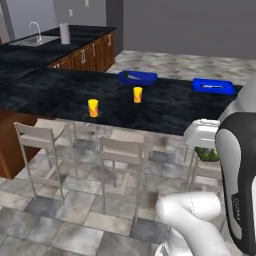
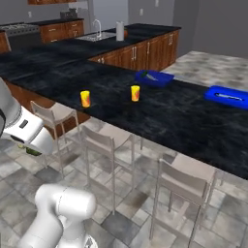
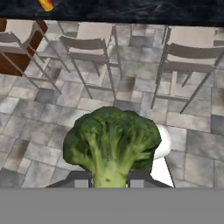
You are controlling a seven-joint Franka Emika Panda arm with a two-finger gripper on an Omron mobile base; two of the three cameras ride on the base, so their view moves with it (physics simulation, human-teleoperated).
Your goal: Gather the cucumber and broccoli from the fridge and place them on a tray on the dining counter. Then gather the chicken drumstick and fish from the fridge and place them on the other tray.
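Jaws clamped on the pale stem of the broccoli (image 3: 111,146), which I see head-up right in front of the hand camera, carried low over the tiled floor. From the left base view the green lump (image 1: 207,154) peeks out under the white hand, short of the dining surface (image 1: 65,92).

I judge I'm in the carry step for the first pair: the far blue tray (image 1: 137,77) holds a dark stick shape, likely the cucumber (image 1: 131,76), though it is too small to be sure. The near blue tray (image 1: 213,86) carries something thin and grey.

Next I need to drive right, around the counter's end, and reach over to the far tray. Chairs (image 1: 122,150) stand tucked along the front edge, directly between me and the trays, and two yellow cups (image 1: 93,107) sit near that edge, so I'd go around, well clear of both.
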